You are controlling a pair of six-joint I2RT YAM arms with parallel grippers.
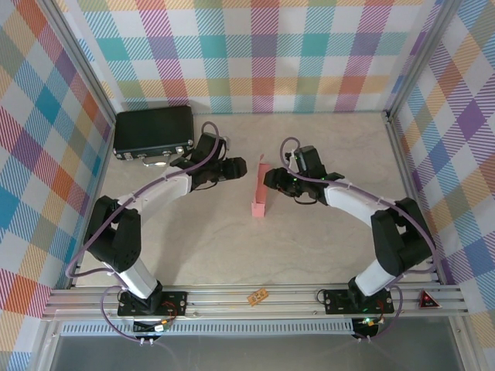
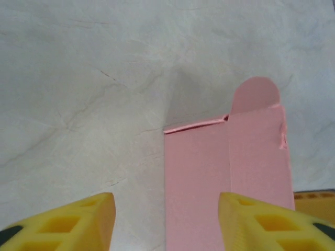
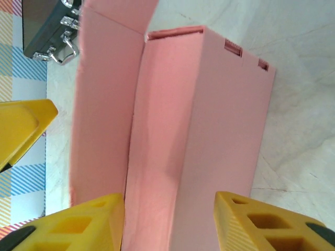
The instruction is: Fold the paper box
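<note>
Top external view has the paper box (image 1: 259,195) standing on a narrow edge at the middle of the surface (image 1: 309,255), between the two arms and well apart from the black case (image 1: 153,131). Left end effector (image 1: 238,167) is wide, its jaws apart with bare surface showing inside one of them, holding nothing. Right end effector (image 1: 268,179) is open and still opening above and to the right of the box body; it is not pinching the card. The likeliest trouble is a topple: thin card on so slim a footing would fall if either arm nudges it sideways. A loose panel beside the body and a rounded tuck flap (image 2: 255,94) stand unfastened, so a careless squeeze could dent a wall or crease the flap the wrong way.
</note>
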